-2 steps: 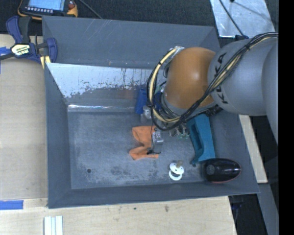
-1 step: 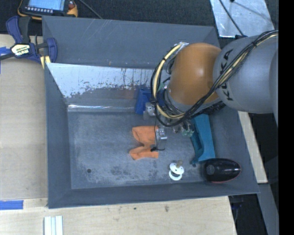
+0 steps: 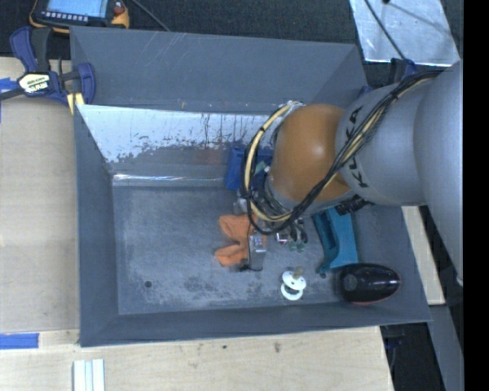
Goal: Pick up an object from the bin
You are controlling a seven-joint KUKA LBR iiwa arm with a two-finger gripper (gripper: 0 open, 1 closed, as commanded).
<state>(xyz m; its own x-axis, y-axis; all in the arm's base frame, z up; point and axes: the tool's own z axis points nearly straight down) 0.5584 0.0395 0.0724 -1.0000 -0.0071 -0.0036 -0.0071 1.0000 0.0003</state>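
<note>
My gripper [image 3: 256,257] hangs low over the middle of the bin floor, under the arm's orange wrist cover. Its tip is against the right side of a crumpled orange thing [image 3: 231,236] that lies on the floor. I cannot tell whether the orange thing is gripped. A small white ring-shaped piece [image 3: 292,286] lies just right of and below the gripper. Part of a blue thing [image 3: 235,168] shows at the back wall, behind the wrist.
A blue elongated tool [image 3: 336,236] lies to the right of the gripper, partly under the arm. A black rounded thing like a computer mouse [image 3: 367,283] rests in the bin's front right corner. The arm covers the bin's right side.
</note>
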